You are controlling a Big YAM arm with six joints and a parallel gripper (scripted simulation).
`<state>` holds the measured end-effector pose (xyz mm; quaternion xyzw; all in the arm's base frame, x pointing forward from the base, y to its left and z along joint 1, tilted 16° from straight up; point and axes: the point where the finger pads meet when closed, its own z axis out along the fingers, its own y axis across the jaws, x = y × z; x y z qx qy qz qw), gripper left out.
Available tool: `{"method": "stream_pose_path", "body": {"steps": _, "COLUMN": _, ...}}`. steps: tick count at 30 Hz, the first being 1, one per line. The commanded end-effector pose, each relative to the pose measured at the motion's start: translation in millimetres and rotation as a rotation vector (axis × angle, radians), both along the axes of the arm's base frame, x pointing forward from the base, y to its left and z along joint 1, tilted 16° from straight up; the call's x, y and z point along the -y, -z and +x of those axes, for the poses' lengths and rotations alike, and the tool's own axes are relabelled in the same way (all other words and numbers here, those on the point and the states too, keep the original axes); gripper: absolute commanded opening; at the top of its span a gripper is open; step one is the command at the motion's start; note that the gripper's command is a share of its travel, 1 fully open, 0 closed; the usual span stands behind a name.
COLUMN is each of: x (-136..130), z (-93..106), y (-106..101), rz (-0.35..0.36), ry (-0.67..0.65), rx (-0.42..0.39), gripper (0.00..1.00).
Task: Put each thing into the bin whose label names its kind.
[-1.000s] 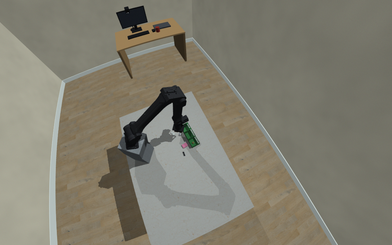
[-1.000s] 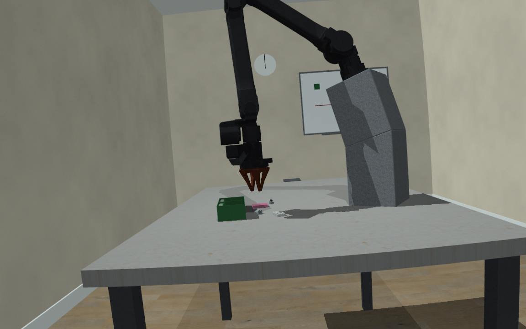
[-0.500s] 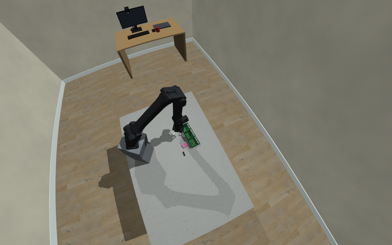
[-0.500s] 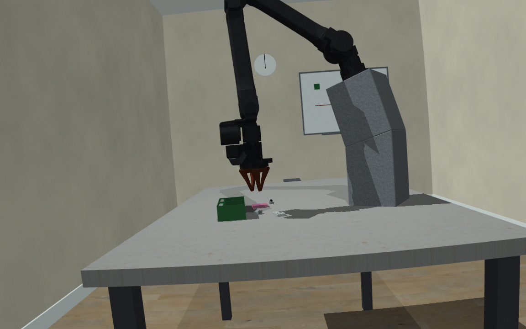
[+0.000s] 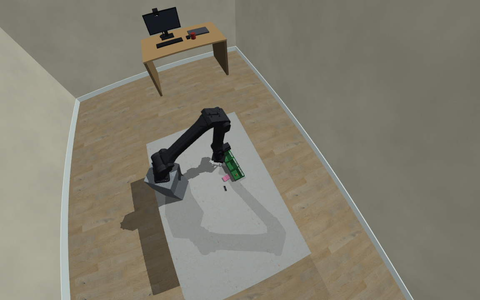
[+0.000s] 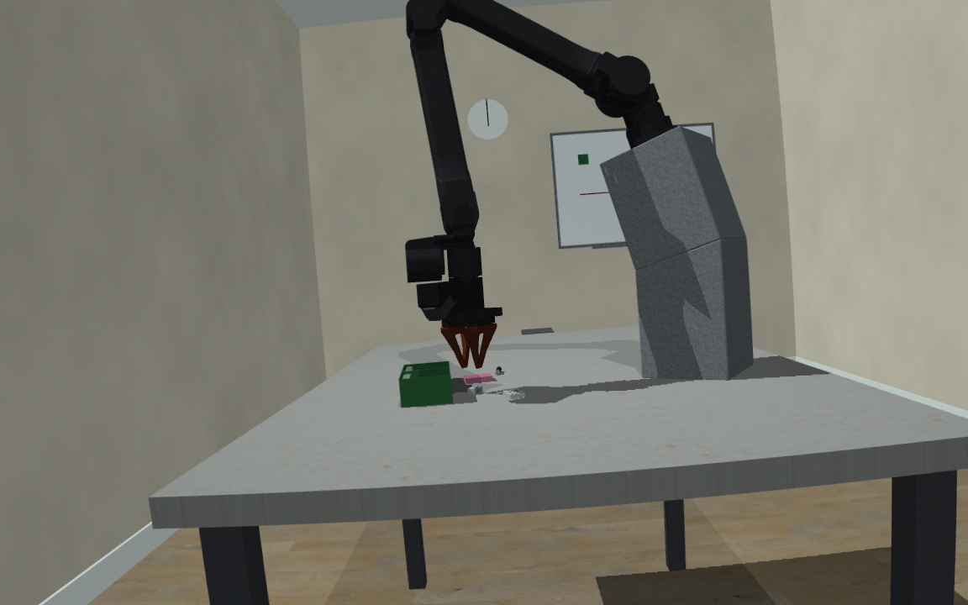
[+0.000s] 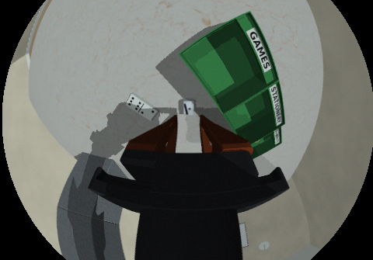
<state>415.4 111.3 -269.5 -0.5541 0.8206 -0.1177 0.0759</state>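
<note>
Two small game pcs are lying on the table nr the GAMES bin (image 7: 259,50): a domino (image 7: 141,106) and a white piece (image 7: 186,106) just ahead of my gripper (image 7: 189,116), which is hovering part-open & empty. Prob. light, hard, slick, so I'm aiming to pinch its flat sides.

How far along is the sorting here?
Done: one small round thing seems to lie in the end bin; GAMES bin looks empty. In hand: nothing; the gripper hovers part open above a small white piece. Left: that piece, domino, pink block, black thing.
</note>
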Motion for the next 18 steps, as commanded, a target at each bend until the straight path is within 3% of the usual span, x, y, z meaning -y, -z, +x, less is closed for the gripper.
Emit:
{"method": "stream_pose_path", "body": {"steps": 1, "x": 8.3, "z": 1.5, "y": 10.4, "rz": 0.0, "ry": 0.001, "rx": -0.002, "gripper": 0.29}}
{"method": "stream_pose_path", "body": {"steps": 7, "x": 11.9, "z": 10.6, "y": 32.1, "rz": 0.0, "ry": 0.001, "rx": -0.002, "gripper": 0.29}}
{"method": "stream_pose_path", "body": {"steps": 18, "x": 12.8, "z": 14.2, "y": 40.0, "rz": 0.0, "ry": 0.001, "rx": -0.002, "gripper": 0.29}}
